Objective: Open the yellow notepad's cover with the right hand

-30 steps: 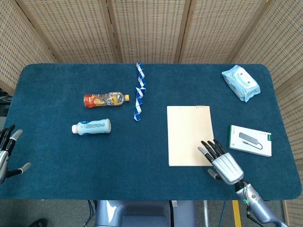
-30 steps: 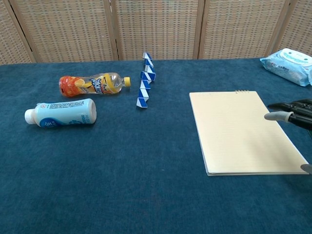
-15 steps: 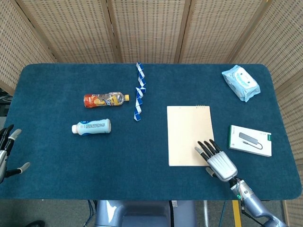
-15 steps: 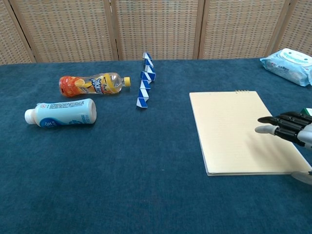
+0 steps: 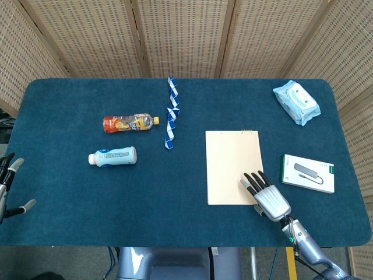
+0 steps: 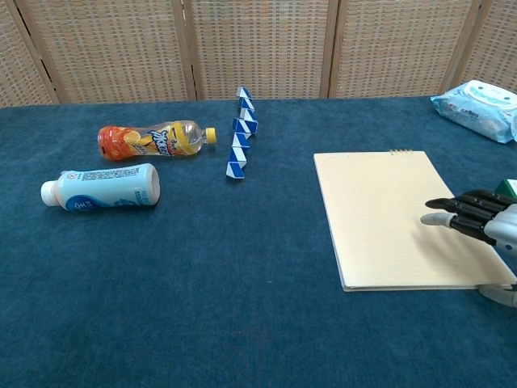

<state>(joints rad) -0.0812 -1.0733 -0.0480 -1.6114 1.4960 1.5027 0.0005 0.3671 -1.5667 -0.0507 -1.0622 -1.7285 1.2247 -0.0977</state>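
Fingers [image 5: 254, 181] on our right hand [image 5: 267, 196] are spreading flat over the yellow notepad's [image 5: 233, 165] near right corner, holding nothing. Cover's lying closed. We're keeping our left hand [image 5: 7, 188] open at the table edge [image 5: 35, 233].

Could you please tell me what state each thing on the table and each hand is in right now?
yellow notepad: closed, lying flat.
right hand: open, fingers over the notepad's near right corner.
left hand: open, holding nothing, at the table's left edge.
orange drink bottle: capped, on its side.
white bottle: capped, on its side.
blue-and-white twist puzzle: stretched out long.
wet wipes pack: closed.
white box: closed, flat.
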